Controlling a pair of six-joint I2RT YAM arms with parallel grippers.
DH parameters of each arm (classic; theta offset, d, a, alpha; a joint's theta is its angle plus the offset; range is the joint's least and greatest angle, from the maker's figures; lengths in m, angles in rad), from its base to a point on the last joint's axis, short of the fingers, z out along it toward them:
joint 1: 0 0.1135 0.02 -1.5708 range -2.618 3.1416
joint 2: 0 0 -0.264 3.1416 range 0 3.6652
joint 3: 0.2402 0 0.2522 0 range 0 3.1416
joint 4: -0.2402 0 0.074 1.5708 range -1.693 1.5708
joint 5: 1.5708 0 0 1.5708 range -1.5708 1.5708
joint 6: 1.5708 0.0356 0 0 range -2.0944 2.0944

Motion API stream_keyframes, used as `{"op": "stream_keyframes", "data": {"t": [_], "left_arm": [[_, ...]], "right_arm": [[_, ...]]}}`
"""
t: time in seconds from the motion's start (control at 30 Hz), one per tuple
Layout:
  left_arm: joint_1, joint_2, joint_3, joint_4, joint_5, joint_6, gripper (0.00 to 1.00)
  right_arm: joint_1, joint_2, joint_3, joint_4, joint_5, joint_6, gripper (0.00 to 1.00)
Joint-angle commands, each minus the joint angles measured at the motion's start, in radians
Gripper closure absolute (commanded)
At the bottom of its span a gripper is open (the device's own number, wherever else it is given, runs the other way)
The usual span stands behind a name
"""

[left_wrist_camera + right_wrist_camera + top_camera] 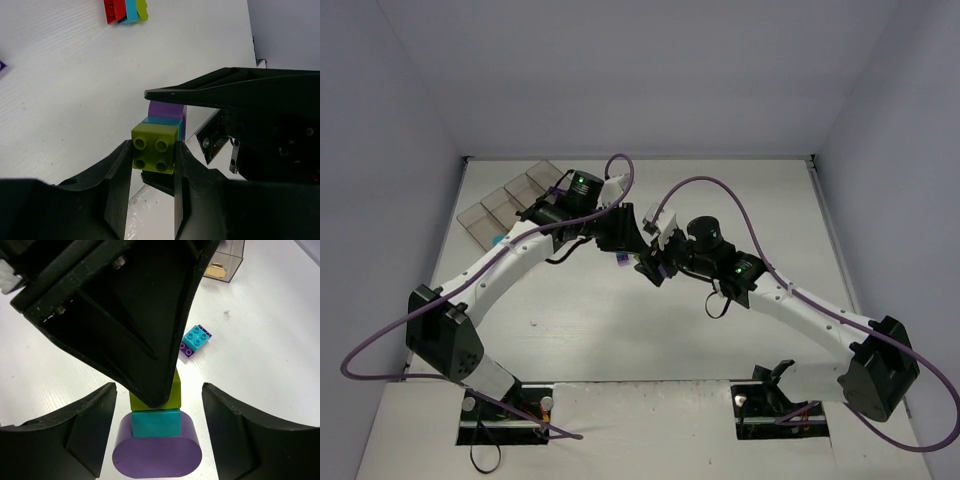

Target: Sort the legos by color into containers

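Worktop (620, 330): white and walled on three sides. Both arms reach in from the near edge and meet over its middle.
Stack: three pieces joined together, a lime green brick (155, 149) on a cyan brick (156, 422) on a rounded purple piece (157, 452). It sits over the middle of the worktop, between the two claws.
Left gripper (152, 155): clenched on the lime green brick, one finger pressed to each side, with the studs facing its wrist camera.
Right gripper (159, 390): its fingers stand wide, one on each side of the rounded purple piece. They stand just clear of it.
Containers (508, 205): a row of four clear bins at the far-left corner, well apart from the stack.
Loose pair (196, 340): a small cyan brick sitting on a purple one. It lies on the worktop beyond the stack, towards the far-left corner.
Loose trio (125, 10): red, cyan and lime bricks side by side and touching. They lie on the worktop, apart from the stack.
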Motion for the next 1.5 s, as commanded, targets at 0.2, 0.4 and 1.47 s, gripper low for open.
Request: {"op": "stream_keyframes", "data": {"t": [0.2, 0.4, 1.47], "left_arm": [[0.024, -0.023, 0.049, 0.023, 0.042, 0.024, 1.0], [0.026, -0.026, 0.052, 0.022, 0.044, 0.024, 1.0], [0.499, 0.048, 0.058, -0.107, -0.64, 0.099, 0.99]], "right_arm": [[-0.011, -0.034, 0.002, 0.048, 0.034, -0.018, 0.4], [-0.011, -0.023, 0.001, 0.046, 0.041, -0.02, 0.49], [-0.123, -0.08, -0.119, -0.02, 0.409, 0.341, 0.37]]}}
